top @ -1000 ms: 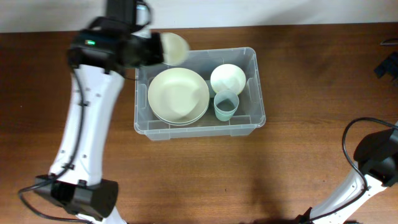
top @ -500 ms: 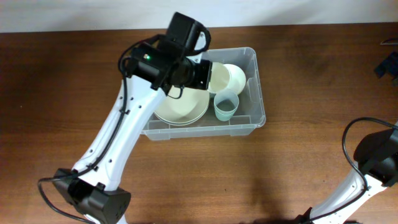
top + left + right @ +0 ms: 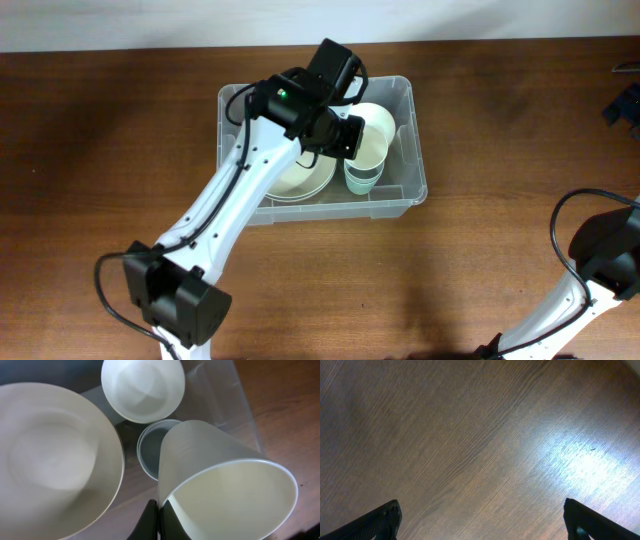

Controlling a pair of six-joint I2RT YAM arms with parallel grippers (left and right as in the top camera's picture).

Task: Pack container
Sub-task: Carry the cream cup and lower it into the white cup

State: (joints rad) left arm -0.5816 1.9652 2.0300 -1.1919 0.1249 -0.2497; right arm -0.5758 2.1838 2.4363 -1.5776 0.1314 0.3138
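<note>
the left gripper (image 3: 159,517) has its jaws pinched shut on the rim of a white cup (image 3: 225,490), which hangs tilted ahead of the jaws with its mouth turned back toward the wrist. the clear container (image 3: 330,207) lies directly below those jaws. inside it, a wide cream bowl (image 3: 50,455) sits off to one side of the jaws, a small white bowl (image 3: 142,387) lies further out ahead of them, and a pale green cup (image 3: 150,450) stands just below the held cup, partly hidden by it.

packing looks well along: three kinds of dish are in, and the white cup is over the bin but not yet set down. no loose items show on the table (image 3: 500,280), so this may be the last piece.

room is tight. the open floor under the jaws is a narrow strip between the green cup and the container's side wall; nesting the cup into the green one looks the easier fit. the wall rim stands close beyond the cup.

the right gripper (image 3: 482,525) has its jaws spread wide over bare wood, holding nothing, well apart from the container.
</note>
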